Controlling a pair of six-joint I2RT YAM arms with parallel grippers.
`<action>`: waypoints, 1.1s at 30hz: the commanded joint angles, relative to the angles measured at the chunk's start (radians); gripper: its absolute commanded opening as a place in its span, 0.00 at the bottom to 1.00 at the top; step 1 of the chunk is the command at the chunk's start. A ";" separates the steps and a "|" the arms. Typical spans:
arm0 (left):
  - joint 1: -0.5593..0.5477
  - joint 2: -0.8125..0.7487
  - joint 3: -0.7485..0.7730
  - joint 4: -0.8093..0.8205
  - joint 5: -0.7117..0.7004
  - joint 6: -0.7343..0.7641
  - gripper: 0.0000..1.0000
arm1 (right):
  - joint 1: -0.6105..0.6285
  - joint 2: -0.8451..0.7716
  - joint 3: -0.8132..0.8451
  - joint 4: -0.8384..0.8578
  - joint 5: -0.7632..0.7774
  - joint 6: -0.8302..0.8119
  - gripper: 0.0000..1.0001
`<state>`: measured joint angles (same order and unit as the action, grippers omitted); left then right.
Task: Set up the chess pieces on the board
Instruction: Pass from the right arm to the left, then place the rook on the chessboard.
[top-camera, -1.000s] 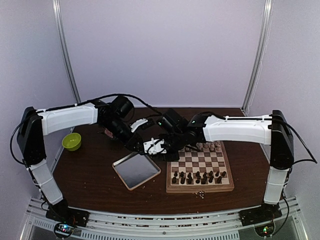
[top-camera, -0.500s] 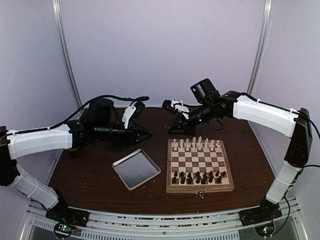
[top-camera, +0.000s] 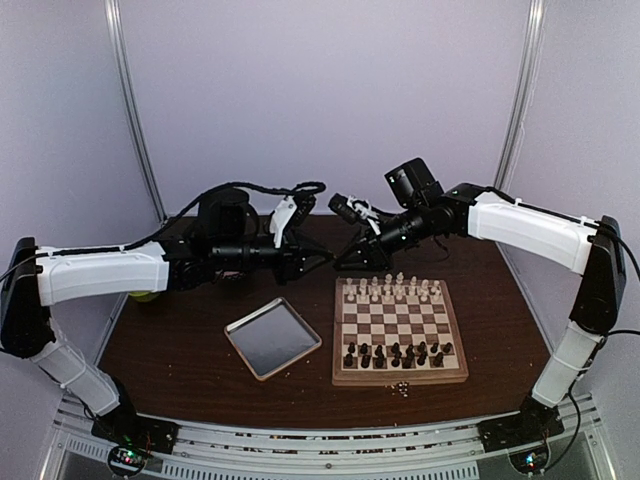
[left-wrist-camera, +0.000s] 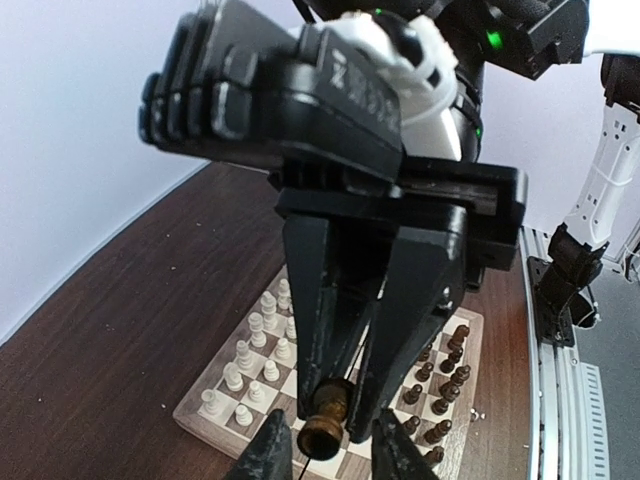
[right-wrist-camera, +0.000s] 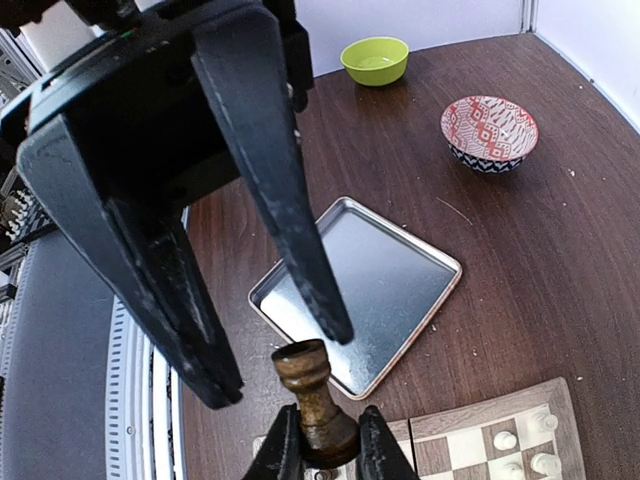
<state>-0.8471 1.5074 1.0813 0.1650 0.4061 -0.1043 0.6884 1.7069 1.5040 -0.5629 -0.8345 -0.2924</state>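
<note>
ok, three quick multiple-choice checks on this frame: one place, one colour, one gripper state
1. Where is the metal tray relative to the board?
A. On top of it
B. Beside it, on the left in the top view
C. Behind it, at the wall

2. What colour is the chess piece in the right gripper?
A. Dark brown
B. Cream
C. Red

3. How does the left gripper stand?
A. Shut on the piece
B. Out of view
C. Open, flanking the piece

Answers:
1 B: the top view shows the tray by the board's left edge.
2 A: both wrist views show it is dark brown.
3 C: the left wrist view shows gaps on either side of the piece.
</note>
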 joint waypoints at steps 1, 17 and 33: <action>0.003 0.030 0.044 0.044 0.027 -0.001 0.31 | -0.004 -0.034 -0.010 0.023 -0.039 0.022 0.18; 0.008 0.087 0.104 -0.022 0.053 0.001 0.14 | -0.007 -0.041 -0.020 0.005 -0.028 0.000 0.20; -0.031 0.404 0.478 -0.441 -0.003 0.147 0.15 | -0.311 -0.393 -0.431 -0.213 0.159 -0.252 0.41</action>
<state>-0.8494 1.8297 1.4563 -0.1146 0.4427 -0.0422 0.4595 1.4082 1.1442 -0.7437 -0.7338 -0.4980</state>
